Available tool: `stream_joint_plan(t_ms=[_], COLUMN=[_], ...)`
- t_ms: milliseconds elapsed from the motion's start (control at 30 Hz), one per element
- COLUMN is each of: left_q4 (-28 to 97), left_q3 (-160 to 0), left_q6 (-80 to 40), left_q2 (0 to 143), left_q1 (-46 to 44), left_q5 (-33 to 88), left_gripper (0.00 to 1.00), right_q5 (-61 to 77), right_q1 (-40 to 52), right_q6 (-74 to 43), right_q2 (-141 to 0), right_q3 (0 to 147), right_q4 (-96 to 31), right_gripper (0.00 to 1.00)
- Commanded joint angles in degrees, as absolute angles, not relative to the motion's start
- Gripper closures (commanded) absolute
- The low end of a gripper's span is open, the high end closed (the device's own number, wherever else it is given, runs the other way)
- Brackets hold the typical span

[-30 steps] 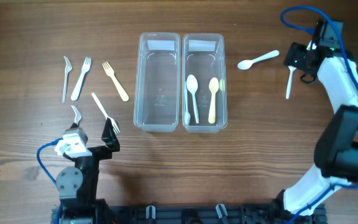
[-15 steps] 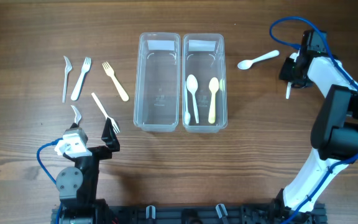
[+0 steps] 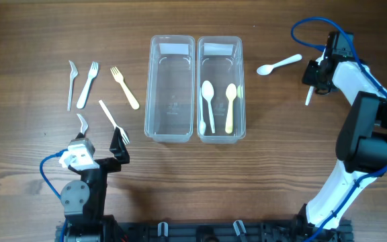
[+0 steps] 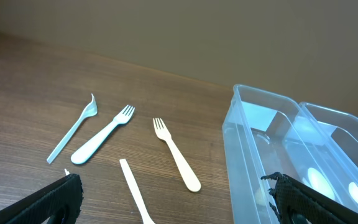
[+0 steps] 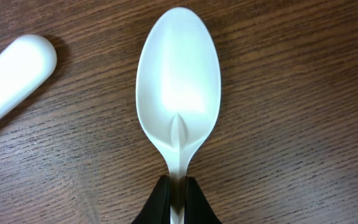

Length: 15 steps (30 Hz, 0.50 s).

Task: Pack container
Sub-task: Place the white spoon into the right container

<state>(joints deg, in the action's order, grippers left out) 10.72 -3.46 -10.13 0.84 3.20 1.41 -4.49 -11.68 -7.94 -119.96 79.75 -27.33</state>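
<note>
Two clear containers stand side by side mid-table: the left one is empty, the right one holds a white spoon and a cream spoon. My right gripper is shut on the neck of a white spoon that lies on the wood, its handle end sticking out towards me. Another white spoon lies just to its left. My left gripper is open near the front left, with a white fork's handle on the table between its fingers, untouched.
Several forks lie left of the containers: a clear one, a white one, a cream one, a white one and a clear one. The right arm's blue cable loops near the table's far right edge.
My right gripper moved left onto the white spoon and shut on its neck. The left arm and the forks have not moved.
</note>
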Motion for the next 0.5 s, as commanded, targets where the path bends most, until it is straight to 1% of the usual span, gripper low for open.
stream_joint_plan(t_ms=[0,100,233,367,467], left_q4=[10.72,10.72,10.72,10.72,10.72], left_q3=[-3.2,-3.2,-3.2,-3.2,-3.2], left_q6=[-9.23,-9.23,-9.21,-9.23,-9.21], left_q2=[0.49,0.49,0.49,0.49,0.49], left_q1=[3.66,3.66,3.66,3.66,3.66], left_q5=[1.89,1.87,1.87,1.89,1.87], left_gripper=[0.0,0.0,0.0,0.0,0.0], right_q5=[-3.25,-2.44,-2.04,6.39,13.8], right_q1=[-11.49,-11.4,-9.37,-2.61,5.02], right_q6=[-11.49,-11.55,-11.51,-10.68,-10.72], right_q2=[-119.57,-112.6,-99.31,-91.5,-90.37], right_q3=[79.83,79.83,79.83,79.83,79.81], right_q4=[-27.92,-28.82,-31.11,-33.36,-33.39], right_gripper=[0.96,0.96,0.96,0.96,0.96])
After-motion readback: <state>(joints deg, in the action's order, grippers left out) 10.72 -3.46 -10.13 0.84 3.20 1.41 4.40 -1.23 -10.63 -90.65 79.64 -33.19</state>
